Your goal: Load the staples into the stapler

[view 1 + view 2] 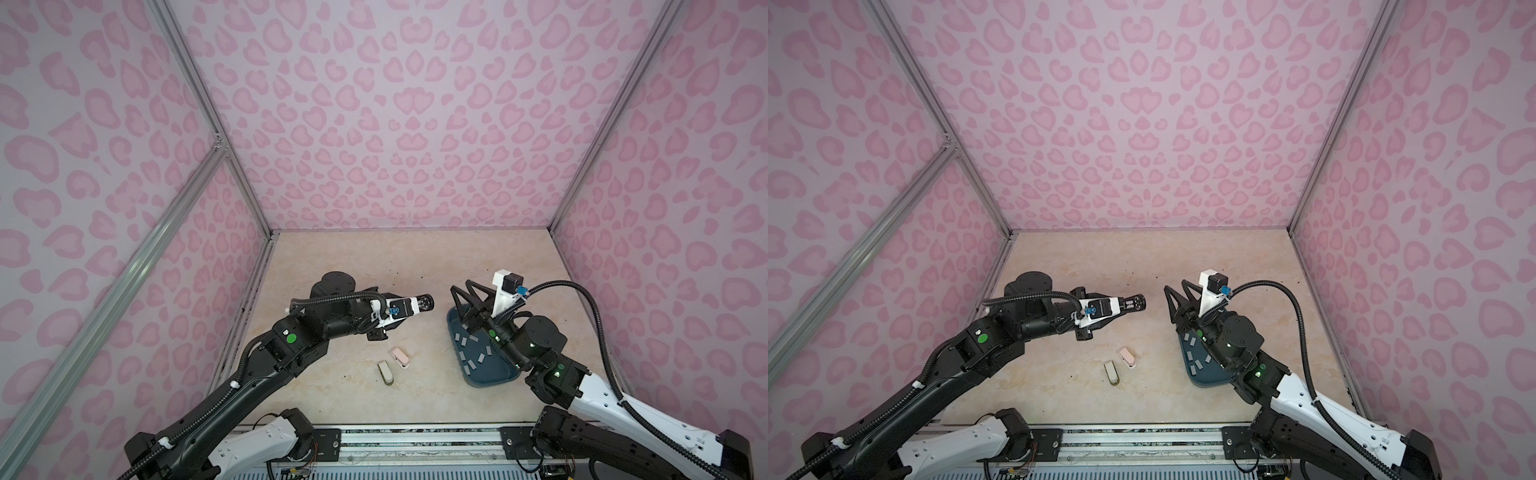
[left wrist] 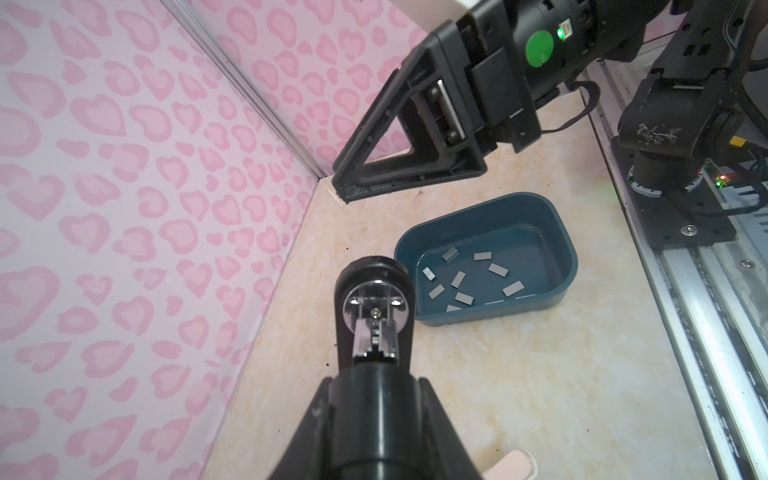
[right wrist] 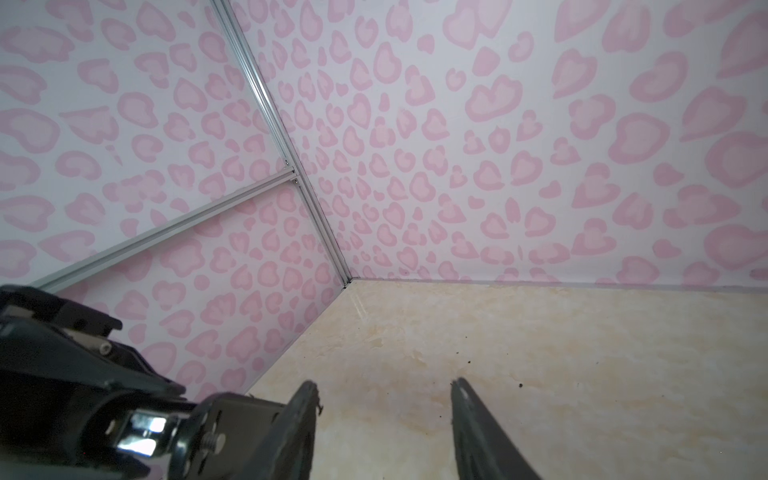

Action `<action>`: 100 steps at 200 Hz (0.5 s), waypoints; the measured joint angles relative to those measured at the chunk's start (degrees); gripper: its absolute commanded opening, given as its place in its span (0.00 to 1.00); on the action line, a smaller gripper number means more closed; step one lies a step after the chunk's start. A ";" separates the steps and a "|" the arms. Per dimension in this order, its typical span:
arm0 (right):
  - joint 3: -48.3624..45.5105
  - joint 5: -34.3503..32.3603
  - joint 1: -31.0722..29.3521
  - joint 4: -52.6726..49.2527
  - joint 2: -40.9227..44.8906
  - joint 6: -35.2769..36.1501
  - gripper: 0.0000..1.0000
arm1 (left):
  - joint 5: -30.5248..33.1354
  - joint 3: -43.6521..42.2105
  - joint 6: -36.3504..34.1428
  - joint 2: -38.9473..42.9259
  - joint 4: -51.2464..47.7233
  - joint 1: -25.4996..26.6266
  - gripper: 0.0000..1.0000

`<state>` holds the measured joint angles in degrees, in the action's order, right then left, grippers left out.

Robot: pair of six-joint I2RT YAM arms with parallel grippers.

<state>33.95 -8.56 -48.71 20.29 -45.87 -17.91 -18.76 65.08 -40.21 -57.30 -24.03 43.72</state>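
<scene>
Staples (image 2: 458,279) look light, brittle, lying flat: pinch long edges. Right hand (image 3: 382,384) gapes empty; left hand (image 2: 374,395) clamps the stapler (image 2: 374,299).

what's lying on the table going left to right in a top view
olive stapler → pink stapler → blue tray with the staples in it

Black arms (image 1: 266,374), white shells (image 1: 606,395), green dots (image 1: 291,338), corrugated cables (image 1: 562,284)
</scene>
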 measured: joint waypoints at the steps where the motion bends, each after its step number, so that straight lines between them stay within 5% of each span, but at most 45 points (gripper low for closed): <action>1: -0.04 0.15 0.00 -0.07 0.07 0.33 0.48 | 0.09 0.17 -0.02 0.00 -0.15 0.00 0.04; 57: -7.56 14.32 -0.35 -4.94 7.32 13.51 0.54 | 9.05 13.35 -9.07 -8.02 -22.88 -0.22 0.04; 100: -9.94 23.61 -1.66 -5.25 10.51 18.86 0.56 | 8.50 15.10 -12.33 -11.43 -33.22 0.55 0.04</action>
<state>24.01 15.05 -50.37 15.05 -35.35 0.95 -10.26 80.18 -52.53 -68.73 -57.25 44.27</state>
